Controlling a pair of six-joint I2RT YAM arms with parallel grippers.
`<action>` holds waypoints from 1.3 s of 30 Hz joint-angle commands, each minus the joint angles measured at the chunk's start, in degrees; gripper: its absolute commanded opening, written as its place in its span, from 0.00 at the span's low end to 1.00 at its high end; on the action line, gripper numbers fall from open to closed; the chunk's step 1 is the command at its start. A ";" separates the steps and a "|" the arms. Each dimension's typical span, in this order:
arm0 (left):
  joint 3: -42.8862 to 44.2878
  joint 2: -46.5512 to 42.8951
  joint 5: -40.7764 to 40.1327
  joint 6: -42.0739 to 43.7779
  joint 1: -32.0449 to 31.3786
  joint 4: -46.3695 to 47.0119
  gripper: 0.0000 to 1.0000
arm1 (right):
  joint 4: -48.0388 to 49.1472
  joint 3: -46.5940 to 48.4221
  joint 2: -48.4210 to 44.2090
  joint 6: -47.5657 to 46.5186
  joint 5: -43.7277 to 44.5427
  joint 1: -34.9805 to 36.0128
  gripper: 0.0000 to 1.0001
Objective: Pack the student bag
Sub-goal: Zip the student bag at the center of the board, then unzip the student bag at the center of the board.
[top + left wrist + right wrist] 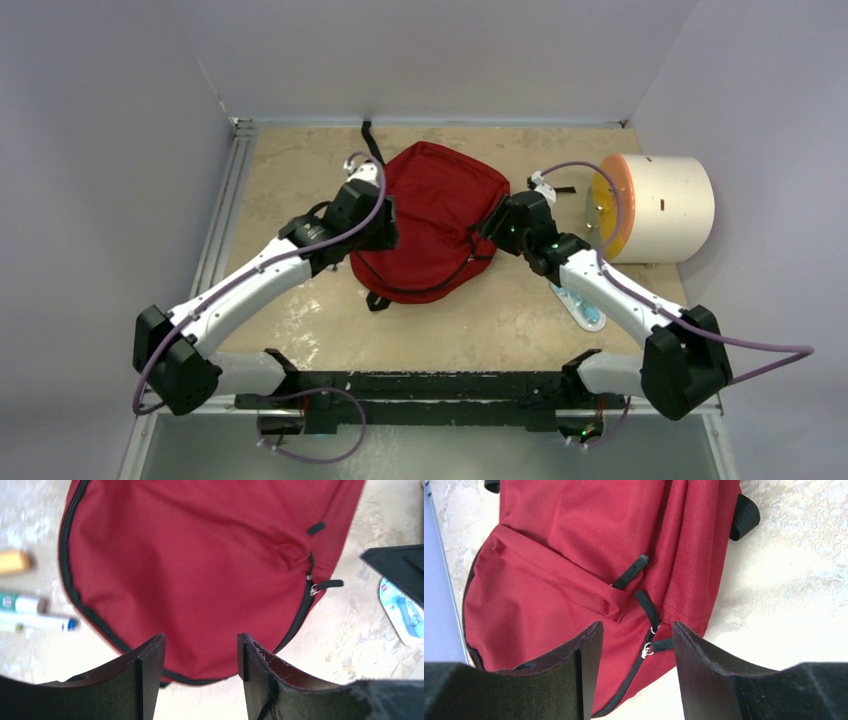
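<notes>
The student bag [432,205] is a dark-red backpack lying flat mid-table, its zips shut. My left gripper [386,224] sits at the bag's left edge. In the left wrist view it [200,647] stands open over the bag's [200,555] black-piped rim, with nothing between its fingers. My right gripper [493,224] is at the bag's right edge. It [636,635] is open above the bag [564,565], with a black-tabbed zipper pull [660,644] lying just below the gap. A second pull [327,584] shows on the bag's side.
A cream cylinder [662,208] with an orange-yellow face lies at the right. A blue-and-white packet [585,310] lies under my right arm. Markers [37,620] and a tan block [14,561] lie beside the bag. Walls close in the table at the back and sides.
</notes>
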 commanded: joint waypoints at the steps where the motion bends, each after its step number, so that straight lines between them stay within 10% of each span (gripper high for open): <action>1: 6.78 6.37 3.52 13.11 -1.65 6.86 0.54 | 0.66 1.66 1.49 2.04 2.75 -0.22 0.56; 21: 41.72 45.17 16.45 44.15 -9.12 12.62 0.54 | 14.66 -7.65 6.08 -0.74 -16.60 -11.92 0.48; 39: 42.28 50.60 8.84 49.27 -9.97 11.07 0.55 | 16.72 -11.05 7.41 0.76 -18.56 -14.03 0.46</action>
